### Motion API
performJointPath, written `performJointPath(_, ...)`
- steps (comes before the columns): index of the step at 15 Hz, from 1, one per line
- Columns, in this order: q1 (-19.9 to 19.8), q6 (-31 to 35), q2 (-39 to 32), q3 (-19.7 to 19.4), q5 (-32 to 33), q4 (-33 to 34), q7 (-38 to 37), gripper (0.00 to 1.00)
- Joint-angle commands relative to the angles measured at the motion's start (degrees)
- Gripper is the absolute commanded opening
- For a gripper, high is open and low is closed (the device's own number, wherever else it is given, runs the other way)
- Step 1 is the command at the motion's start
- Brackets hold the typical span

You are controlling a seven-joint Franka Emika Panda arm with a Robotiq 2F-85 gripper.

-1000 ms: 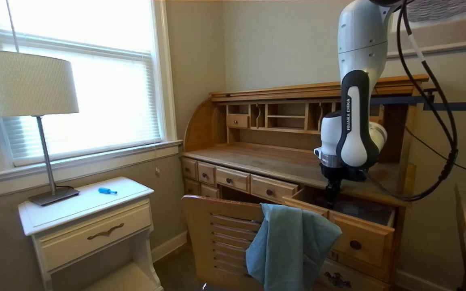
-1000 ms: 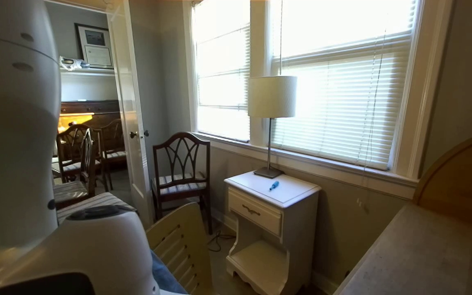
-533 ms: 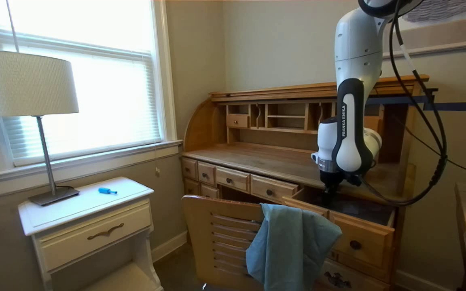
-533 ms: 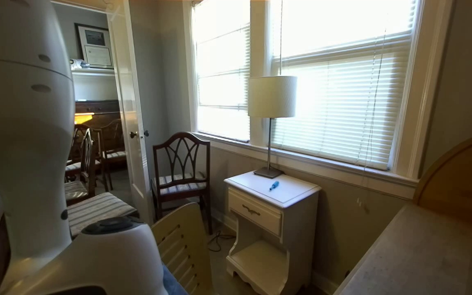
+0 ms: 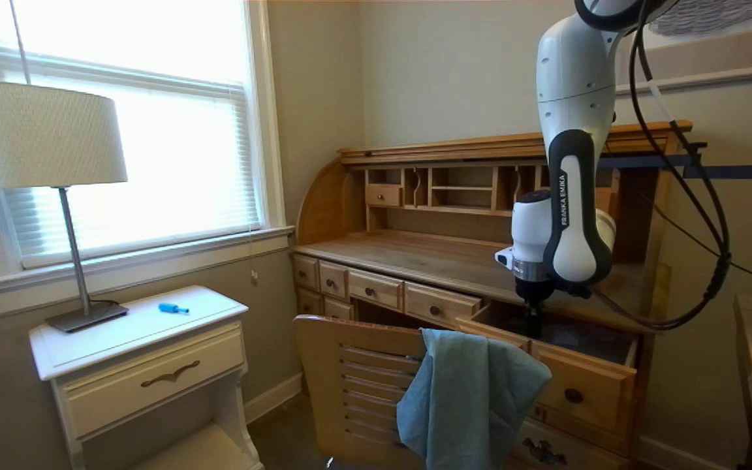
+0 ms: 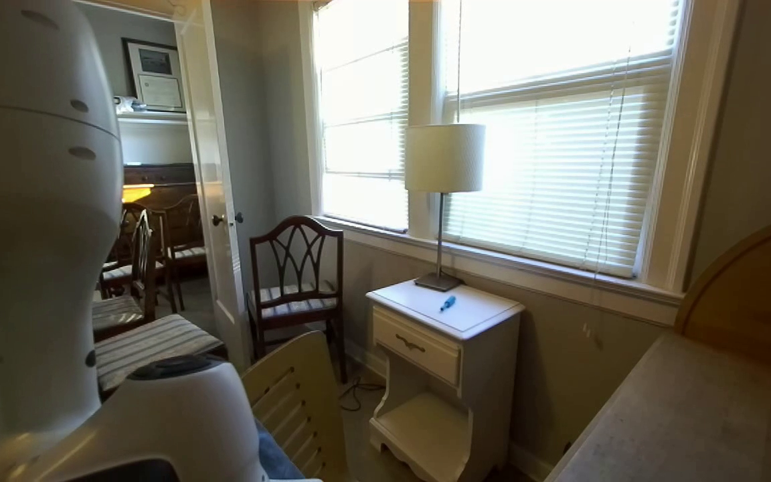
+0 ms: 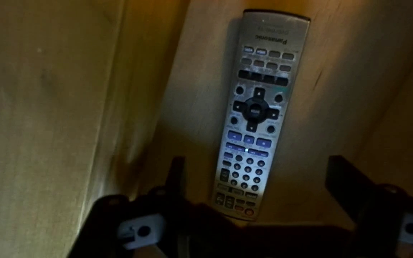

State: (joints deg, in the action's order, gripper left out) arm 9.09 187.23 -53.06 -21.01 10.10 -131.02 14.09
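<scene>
"So, which step?"
"Approach, likely: pincer [image 7: 256,164] apart over remote [image 7: 258,118], inside open drawer [image 5: 601,377], below front edge of counter [image 5: 408,254]."
"Next?"
"Probably calls for matching its slant, then lowering."

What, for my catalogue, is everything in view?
remote: one, silver, in open drawer
open drawer: one, brown, in desk
desk: one, brown, behind slatted chair
slatted chair: one, tan, under cloth
cloth: one, blue, over slatted chair
nightstand: one, white, below windows
windows: two, white, behind lamp
lamp: one, cream, on nightstand
small object: one, blue, on nightstand
dark chairs: several, brown, near door
door: one, white, near dark chairs
framed pictures: two, dark and pale, beyond door, above desk
robot arm: one, mostly white, above desk
gripper: one, black, open over remote
</scene>
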Motion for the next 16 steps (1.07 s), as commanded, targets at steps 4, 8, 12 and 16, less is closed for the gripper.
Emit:
performJointPath(4, 4.49, 3.05, 0.34, -4.49, 5.86, -3.36, 7.82, 1.00)
performJointPath(8, 2.44, 2.00, -0.04, -3.18, 10.99, -2.95, 13.15, 1.00)
performJointPath(12, 1.89, 0.98, -1.48, -3.74, 13.71, -1.69, 16.24, 1.00)
performJointPath(16, 1.53, 0.45, -1.91, -3.51, 13.66, -1.12, 15.96, 1.00)
